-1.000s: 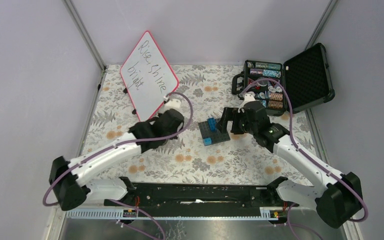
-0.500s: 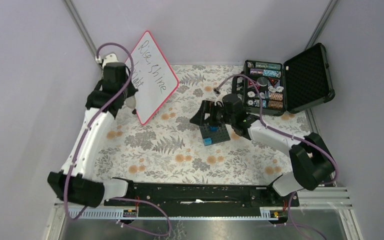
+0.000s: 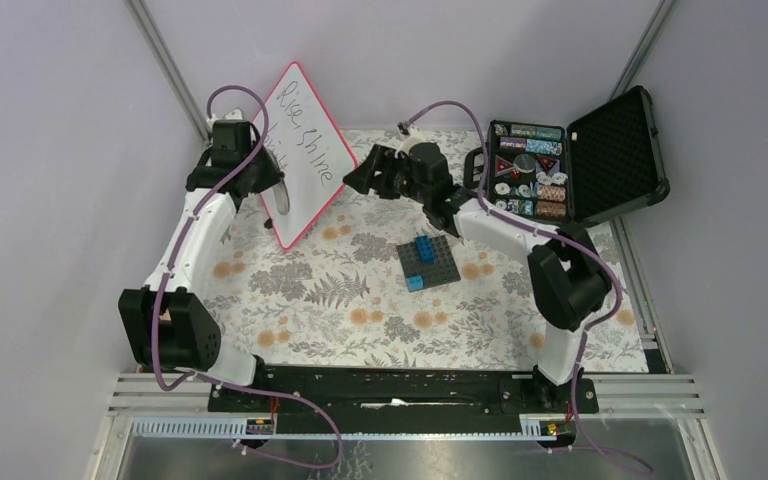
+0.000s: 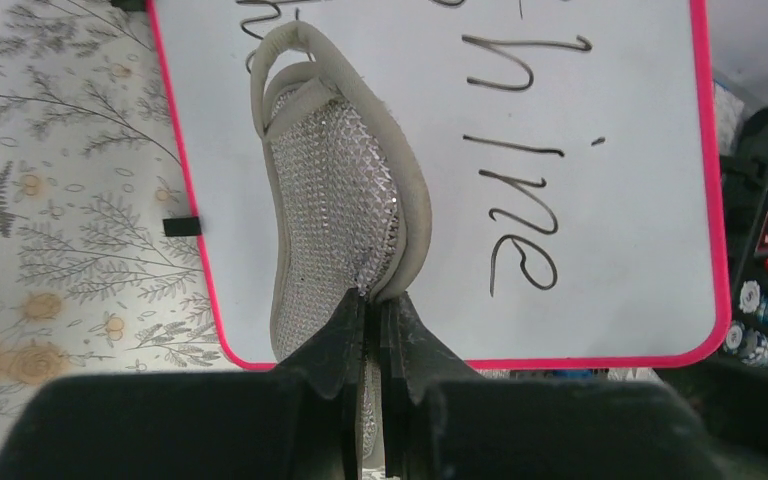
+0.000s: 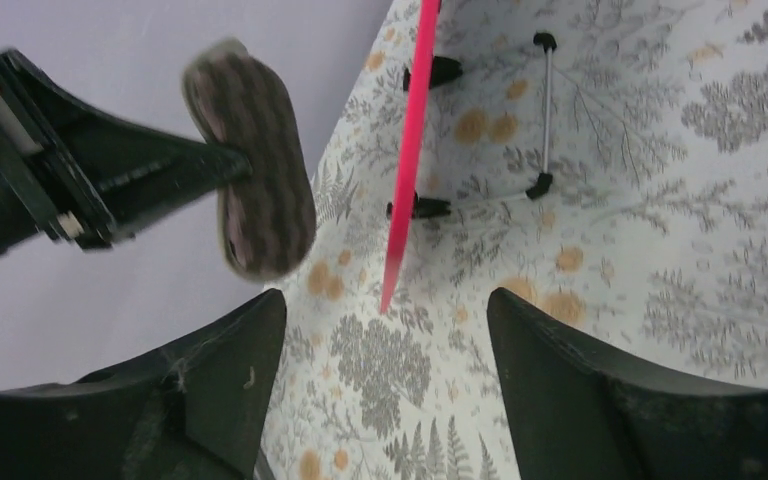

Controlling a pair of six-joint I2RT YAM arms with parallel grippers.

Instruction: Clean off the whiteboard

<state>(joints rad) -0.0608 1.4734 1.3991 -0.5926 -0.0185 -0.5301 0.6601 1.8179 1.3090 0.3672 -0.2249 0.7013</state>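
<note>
My left gripper (image 4: pixel 372 312) pinches a mesh pad (image 4: pixel 335 200) before the whiteboard (image 4: pixel 610 120) at the far-left corner; my right gripper (image 5: pixel 385 325) gapes wide, empty

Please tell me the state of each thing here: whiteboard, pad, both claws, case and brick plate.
Whiteboard: propped up, black writing on it.
Pad: gripped by its middle, apart from the whiteboard.
Left claw: shut on the pad.
Right claw: open, empty.
Case: lid open.
Brick plate: lying flat, blue bricks on it.
</note>
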